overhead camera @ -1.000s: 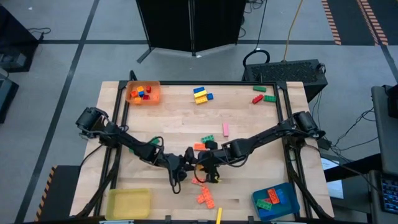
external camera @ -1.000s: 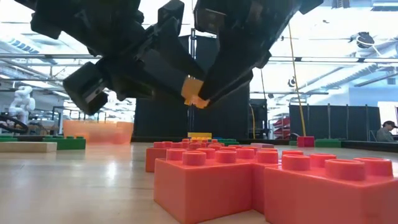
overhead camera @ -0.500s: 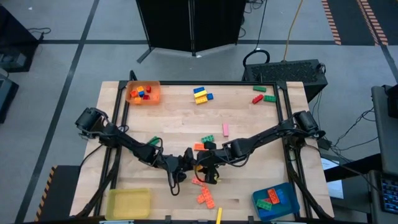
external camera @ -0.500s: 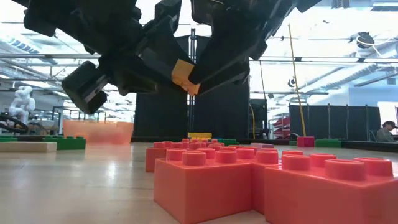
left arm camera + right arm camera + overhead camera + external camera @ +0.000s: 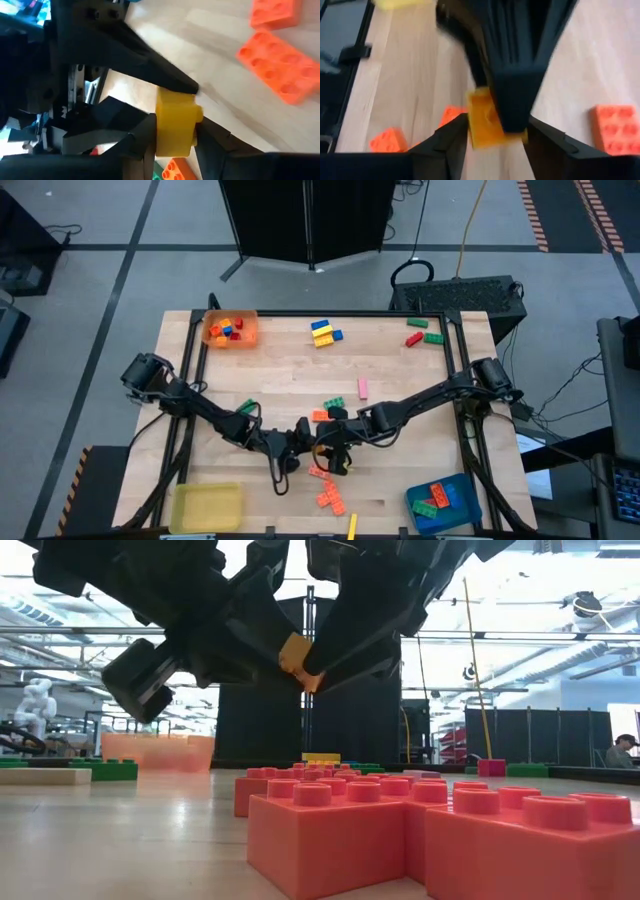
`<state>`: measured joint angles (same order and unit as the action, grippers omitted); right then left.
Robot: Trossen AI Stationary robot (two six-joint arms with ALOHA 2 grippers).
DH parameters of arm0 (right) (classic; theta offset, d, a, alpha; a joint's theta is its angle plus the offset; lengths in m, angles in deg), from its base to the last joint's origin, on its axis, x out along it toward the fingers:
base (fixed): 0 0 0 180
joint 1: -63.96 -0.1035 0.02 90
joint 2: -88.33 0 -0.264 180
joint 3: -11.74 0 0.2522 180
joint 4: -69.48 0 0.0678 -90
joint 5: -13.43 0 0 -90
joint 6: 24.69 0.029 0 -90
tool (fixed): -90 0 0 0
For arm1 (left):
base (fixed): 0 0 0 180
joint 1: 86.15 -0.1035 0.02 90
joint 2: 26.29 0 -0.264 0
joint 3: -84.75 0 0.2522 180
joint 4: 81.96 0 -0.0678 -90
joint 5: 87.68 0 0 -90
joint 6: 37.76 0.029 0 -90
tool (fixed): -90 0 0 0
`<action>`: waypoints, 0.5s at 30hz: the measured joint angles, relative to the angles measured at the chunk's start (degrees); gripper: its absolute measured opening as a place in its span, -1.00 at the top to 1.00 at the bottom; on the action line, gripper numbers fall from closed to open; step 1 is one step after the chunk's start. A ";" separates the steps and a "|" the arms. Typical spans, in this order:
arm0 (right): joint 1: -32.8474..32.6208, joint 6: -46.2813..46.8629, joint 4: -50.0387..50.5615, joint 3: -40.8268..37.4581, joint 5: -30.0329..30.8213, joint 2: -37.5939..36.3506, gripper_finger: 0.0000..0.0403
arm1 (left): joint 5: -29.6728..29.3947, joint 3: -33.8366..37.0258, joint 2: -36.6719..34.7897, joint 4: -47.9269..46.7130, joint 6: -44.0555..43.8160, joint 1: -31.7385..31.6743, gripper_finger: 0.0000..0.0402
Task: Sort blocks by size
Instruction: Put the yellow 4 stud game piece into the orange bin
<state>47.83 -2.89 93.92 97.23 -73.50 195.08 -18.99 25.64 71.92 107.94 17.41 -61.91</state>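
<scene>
A small yellow brick [image 5: 297, 658] hangs in the air over the table's middle, between my two grippers. My left gripper [image 5: 298, 442] comes in from the table's left and my right gripper [image 5: 330, 448] from the right; they meet at the brick, and the left is shut on it while the right is opening. The brick also shows in the left wrist view [image 5: 175, 124] and in the right wrist view [image 5: 484, 120]. Orange bricks [image 5: 327, 492] lie on the table just below and nearer. My left gripper pinches the yellow brick by two opposite sides [image 5: 161, 131] between its two fingers, slanting in from the table's left. The brick is lifted clear of the table. My right gripper is letting go of the same brick, its two fingers opening, slanting in from the table's right, with the left gripper's finger [image 5: 512, 95] lying over the brick's other end.
An orange tray [image 5: 231, 330] with small bricks stands far left, a yellow tray [image 5: 207, 506] near left, a blue tray [image 5: 443, 502] with bricks near right. Loose bricks lie at the far middle [image 5: 324, 332], far right [image 5: 424, 332] and middle [image 5: 333, 403].
Both grippers have risen a little with the yellow brick between them. My right gripper has come slightly toward the table's left, so the brick now sits farther in between the two grippers.
</scene>
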 joint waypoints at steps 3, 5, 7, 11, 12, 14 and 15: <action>0.19 -0.27 0.26 0.10 1.07 -1.05 -0.01 | -2.79 -0.11 -0.88 0.52 -2.92 -0.10 0.48; 0.20 -0.89 2.35 0.10 1.09 -2.60 -0.09 | -2.90 -0.22 -2.09 0.60 -4.36 -0.48 0.48; 0.08 -0.98 4.32 0.10 2.39 -4.72 -0.16 | -2.11 -0.22 -3.42 0.38 -5.26 -0.78 0.48; -1.43 -0.26 11.39 0.15 13.23 -9.96 -0.23 | -2.44 -0.22 -6.92 -1.69 -5.26 -1.20 0.48; -1.89 0.01 13.76 0.17 16.53 -11.22 -0.23 | -2.57 -0.22 -8.01 -3.00 -5.27 -1.37 0.48; -2.87 1.32 17.34 0.14 22.43 -13.42 -0.23 | -2.60 -0.22 -9.90 -5.96 -5.52 -1.63 0.48; -3.21 2.18 18.34 0.14 25.13 -14.23 -0.23 | -2.65 -0.18 -11.26 -8.39 -6.08 -1.94 0.48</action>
<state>44.61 -0.71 112.27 97.38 -48.37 180.84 -21.63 25.47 60.66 99.55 11.33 -63.85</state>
